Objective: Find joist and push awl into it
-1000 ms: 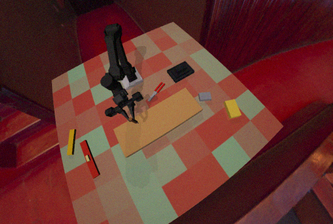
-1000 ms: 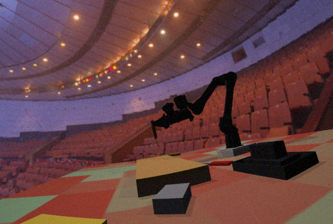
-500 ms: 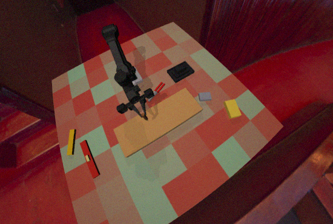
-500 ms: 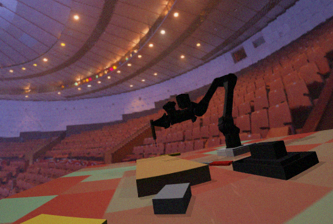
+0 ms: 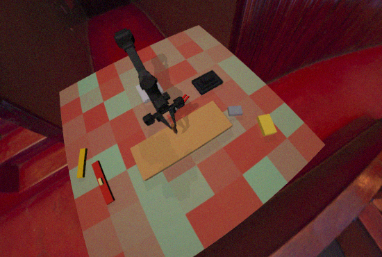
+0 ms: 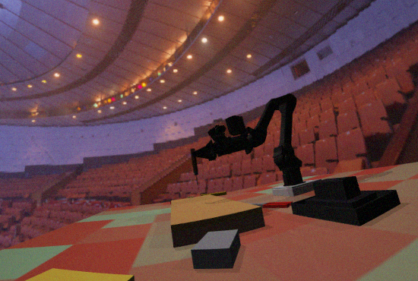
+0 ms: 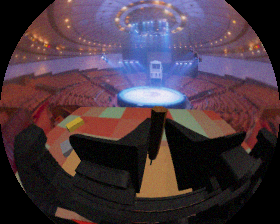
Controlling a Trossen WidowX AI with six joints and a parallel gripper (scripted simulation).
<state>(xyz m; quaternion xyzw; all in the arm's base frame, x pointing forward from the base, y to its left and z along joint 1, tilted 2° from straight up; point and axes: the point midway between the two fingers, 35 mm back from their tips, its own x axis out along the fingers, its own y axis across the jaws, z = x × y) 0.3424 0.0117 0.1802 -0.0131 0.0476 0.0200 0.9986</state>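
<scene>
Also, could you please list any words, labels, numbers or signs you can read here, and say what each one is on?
No text can be read in any view.
The red level, yellow bar, yellow block, grey block, panel and black tray show no readable markings.
The awl in the gripper looks plain.

The arm's fingers (image 6: 195, 153) gripped a dark awl (image 6: 194, 165), apparently upright, above the tan panel (image 6: 207, 209). A grey block (image 6: 216, 247) lay just before the panel, a black tray (image 6: 376, 201) to its right.
</scene>
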